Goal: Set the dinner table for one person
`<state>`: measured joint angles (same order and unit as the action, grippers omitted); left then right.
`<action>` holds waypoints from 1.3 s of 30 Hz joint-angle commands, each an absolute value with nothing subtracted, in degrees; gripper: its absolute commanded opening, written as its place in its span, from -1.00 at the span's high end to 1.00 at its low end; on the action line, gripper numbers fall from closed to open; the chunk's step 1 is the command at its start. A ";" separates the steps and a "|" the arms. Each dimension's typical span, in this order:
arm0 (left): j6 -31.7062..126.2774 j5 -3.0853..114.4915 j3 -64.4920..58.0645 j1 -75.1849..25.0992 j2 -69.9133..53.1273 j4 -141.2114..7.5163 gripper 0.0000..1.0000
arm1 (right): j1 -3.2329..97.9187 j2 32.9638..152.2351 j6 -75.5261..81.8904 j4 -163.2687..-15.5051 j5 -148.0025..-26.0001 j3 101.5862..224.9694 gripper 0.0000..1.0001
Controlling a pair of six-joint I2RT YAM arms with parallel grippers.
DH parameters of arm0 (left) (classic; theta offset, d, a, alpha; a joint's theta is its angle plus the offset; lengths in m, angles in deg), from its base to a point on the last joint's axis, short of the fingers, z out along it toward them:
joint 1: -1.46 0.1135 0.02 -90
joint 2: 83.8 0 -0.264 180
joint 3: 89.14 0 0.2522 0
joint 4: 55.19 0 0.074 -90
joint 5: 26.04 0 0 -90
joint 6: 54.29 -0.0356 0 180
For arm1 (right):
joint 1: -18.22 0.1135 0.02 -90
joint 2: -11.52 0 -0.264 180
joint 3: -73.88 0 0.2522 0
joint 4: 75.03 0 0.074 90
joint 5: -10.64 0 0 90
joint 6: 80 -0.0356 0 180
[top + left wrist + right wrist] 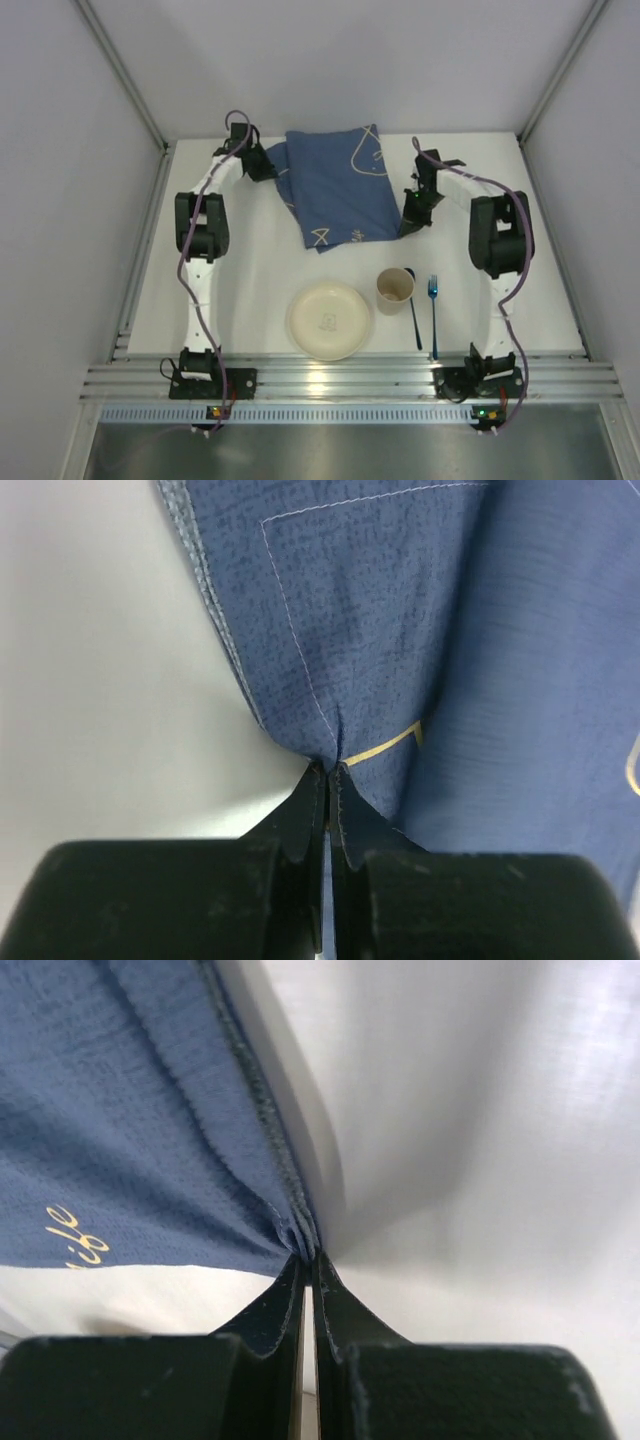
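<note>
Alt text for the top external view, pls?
Both arms pinch a dark blue cloth on the far half of the white table, the left gripper at its left edge and the right gripper at its right. Nearer the bases, left to right: a cream plate, cup, dark spoon, blue fork.

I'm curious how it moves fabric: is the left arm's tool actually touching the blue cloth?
Touching. In the left wrist view, the left tool is pinched shut on the blue cloth, with the fabric puckered right at its tips.
</note>
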<state>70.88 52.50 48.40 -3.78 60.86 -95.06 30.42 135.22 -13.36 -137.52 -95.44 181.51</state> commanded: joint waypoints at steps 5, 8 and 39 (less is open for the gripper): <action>56.19 60.36 49.33 2.58 56.74 -104.63 1.00 | 23.41 128.33 -13.38 -138.45 -87.28 176.42 1.00; 51.80 60.36 49.16 2.86 55.95 -105.34 1.00 | 21.03 127.10 -14.00 -139.50 -84.38 176.15 1.00; 70.95 50.77 7.44 -11.54 27.92 -94.00 -0.90 | 21.38 126.48 -15.40 -139.59 -84.55 176.94 1.00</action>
<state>66.86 48.89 12.58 -8.96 33.26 -98.58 20.78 126.54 -14.36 -140.49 -83.98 175.45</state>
